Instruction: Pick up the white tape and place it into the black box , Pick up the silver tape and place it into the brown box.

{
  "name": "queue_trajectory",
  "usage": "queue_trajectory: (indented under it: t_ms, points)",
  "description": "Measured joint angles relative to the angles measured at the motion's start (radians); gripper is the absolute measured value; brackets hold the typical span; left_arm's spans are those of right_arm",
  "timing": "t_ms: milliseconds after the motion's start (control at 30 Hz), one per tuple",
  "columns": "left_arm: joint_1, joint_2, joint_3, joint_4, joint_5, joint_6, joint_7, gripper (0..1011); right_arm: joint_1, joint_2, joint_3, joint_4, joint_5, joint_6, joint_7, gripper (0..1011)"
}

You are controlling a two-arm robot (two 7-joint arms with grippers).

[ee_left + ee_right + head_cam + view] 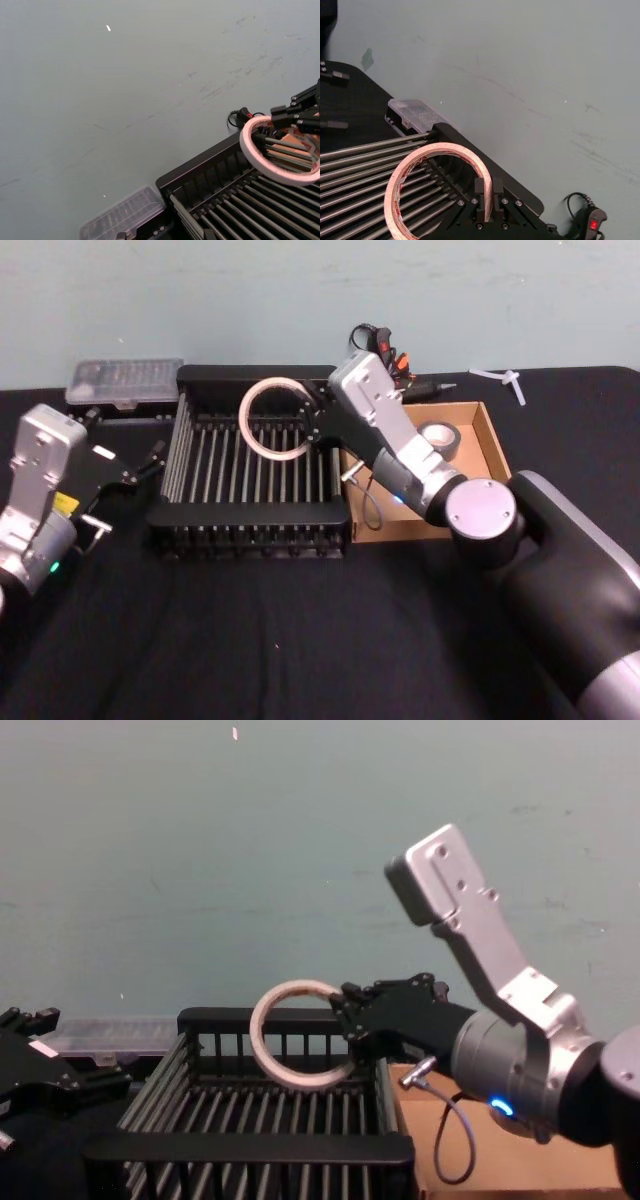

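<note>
The white tape (262, 445), a wide thin ring with red print inside, hangs upright over the far right part of the black box (250, 512). My right gripper (312, 430) is shut on its wall. The right wrist view shows the fingers (480, 192) clamping the white tape (445, 147) above the crate's bars. In the chest view the white tape (256, 1030) is level with the crate's back rim, held by the right gripper (345, 1010). The silver tape (438, 438) lies flat inside the brown box (495, 445). My left gripper (140, 468) is held open above the table left of the crate.
A clear plastic case (125, 382) sits behind the crate's left corner. A black corded device with a red switch (385, 345) lies behind the boxes. A small white piece (505, 380) lies at the far right. The wall stands close behind.
</note>
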Motion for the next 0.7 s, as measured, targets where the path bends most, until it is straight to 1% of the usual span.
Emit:
queue_trajectory:
  t_ms: [233,500,700]
  points:
    - [0.0,0.0,0.0,0.0,0.0,0.0,0.0,1001,0.026,-0.032,-0.003,0.083,-0.025,-0.021,-0.008,95]
    - [0.0,0.0,0.0,0.0,0.0,0.0,0.0,1001,0.035,-0.049,-0.002,0.118,-0.041,-0.022,-0.014,95]
    - [0.0,0.0,0.0,0.0,0.0,0.0,0.0,1001,0.034,-0.047,-0.002,0.117,-0.041,-0.021,-0.014,95]
